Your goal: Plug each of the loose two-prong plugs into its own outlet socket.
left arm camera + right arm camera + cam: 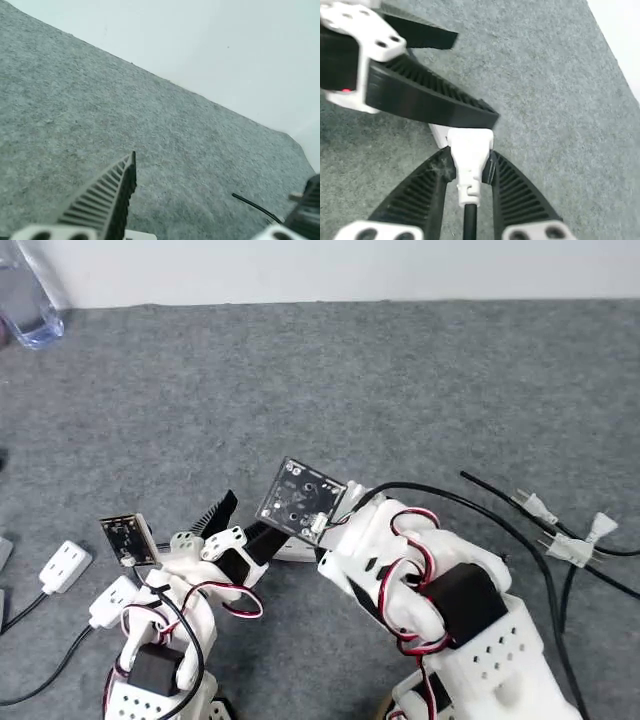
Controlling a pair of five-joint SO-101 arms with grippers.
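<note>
In the right wrist view my right gripper (469, 157) is shut on a white two-prong plug (469, 160) with a black cable leaving its rear. A white piece lies right at the plug's front; I cannot tell whether they are joined. My left gripper (475, 75) stands open just ahead, one black finger (430, 100) across the plug's tip. From above, both grippers meet near the table's front middle (250, 525). Three loose plugs (535, 506) (577, 546) lie at the right. White outlet sockets (65, 566) (110, 602) lie at the left.
Black cables (545, 570) run across the grey mat at the right, one looping over my right arm (440, 600). A clear bottle (25, 305) stands at the far left corner. A white wall borders the mat's far edge (200, 95).
</note>
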